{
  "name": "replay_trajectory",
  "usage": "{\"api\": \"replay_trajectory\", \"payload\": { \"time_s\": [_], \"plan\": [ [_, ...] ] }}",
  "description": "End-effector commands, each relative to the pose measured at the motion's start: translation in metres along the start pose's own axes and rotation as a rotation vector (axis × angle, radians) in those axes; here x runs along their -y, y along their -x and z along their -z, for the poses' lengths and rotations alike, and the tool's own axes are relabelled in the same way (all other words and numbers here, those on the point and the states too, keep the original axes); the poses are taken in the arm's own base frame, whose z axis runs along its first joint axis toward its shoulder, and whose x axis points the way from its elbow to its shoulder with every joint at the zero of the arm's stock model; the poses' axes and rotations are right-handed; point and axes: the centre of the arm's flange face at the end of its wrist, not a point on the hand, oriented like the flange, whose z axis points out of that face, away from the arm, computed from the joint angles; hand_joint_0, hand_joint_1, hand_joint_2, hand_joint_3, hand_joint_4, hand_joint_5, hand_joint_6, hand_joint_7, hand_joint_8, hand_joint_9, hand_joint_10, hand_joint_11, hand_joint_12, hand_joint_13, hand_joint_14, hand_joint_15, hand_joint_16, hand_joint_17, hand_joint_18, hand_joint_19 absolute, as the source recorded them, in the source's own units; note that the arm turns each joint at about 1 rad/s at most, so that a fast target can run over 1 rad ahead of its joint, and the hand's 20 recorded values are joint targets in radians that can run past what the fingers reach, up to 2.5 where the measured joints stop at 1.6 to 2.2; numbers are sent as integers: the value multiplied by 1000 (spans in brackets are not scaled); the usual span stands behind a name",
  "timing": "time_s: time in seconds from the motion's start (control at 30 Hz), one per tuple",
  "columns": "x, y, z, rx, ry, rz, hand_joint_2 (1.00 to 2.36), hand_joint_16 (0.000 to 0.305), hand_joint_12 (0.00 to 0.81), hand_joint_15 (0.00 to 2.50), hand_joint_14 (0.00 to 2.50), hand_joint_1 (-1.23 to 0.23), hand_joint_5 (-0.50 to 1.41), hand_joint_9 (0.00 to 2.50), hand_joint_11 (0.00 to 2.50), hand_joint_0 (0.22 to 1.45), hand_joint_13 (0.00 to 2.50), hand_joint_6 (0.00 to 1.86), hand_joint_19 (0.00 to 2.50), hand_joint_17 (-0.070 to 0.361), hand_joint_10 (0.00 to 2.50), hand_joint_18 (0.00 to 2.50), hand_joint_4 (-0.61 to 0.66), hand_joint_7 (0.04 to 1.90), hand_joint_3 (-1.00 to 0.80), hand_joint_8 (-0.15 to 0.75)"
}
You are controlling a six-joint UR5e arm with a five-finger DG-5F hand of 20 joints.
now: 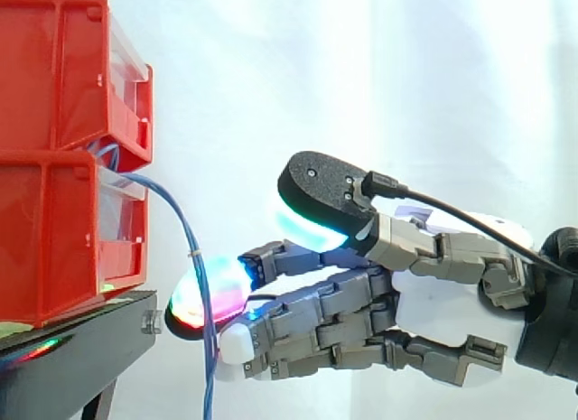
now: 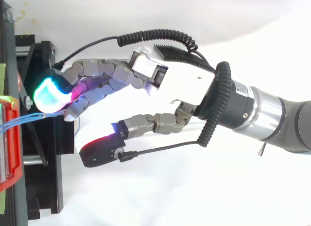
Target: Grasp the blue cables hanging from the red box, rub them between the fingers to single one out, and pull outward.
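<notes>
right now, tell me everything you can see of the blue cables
Several thin blue cables, bundled by a small tie, come out between the two stacked red boxes, arc outward, then hang down past the black stand. Midway they cross the hand's glowing fingertips, which are apart and do not pinch them.

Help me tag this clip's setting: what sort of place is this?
Probably a robotics lab test bench: stacked red bins on a black stand before a white curtain, blue cables hanging from them, and a robot hand beside the cables.
</notes>
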Motion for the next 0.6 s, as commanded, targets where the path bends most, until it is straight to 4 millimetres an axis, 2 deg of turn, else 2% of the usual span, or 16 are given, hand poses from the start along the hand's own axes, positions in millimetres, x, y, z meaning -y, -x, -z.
{"api": "replay_trajectory", "payload": {
  "time_s": [0.0, 0.27, 0.43, 0.57],
  "plan": [
    [2, 0, 1, 2, -11, 0, 1000, 56, 341, 340, 13, -568, -147, 742, 384, 485, 532, 502, 263, 125, 12, 309, 256, 773, -500, 235],
    [4, 5, 0, 16, -20, 2, 1000, 63, 389, 470, 18, -575, -143, 741, 980, 443, 576, 503, 312, 141, 17, 355, 217, 855, -500, 269],
    [4, 8, -1, 21, -17, 1, 1000, 62, 382, 491, 18, -581, -145, 686, 1008, 436, 546, 503, 335, 139, 16, 346, 200, 856, -500, 270],
    [5, 11, -2, 23, -13, -1, 1000, 61, 382, 482, 19, -586, -152, 532, 893, 435, 505, 503, 337, 137, 16, 335, 185, 859, -500, 263]
  ]
}}
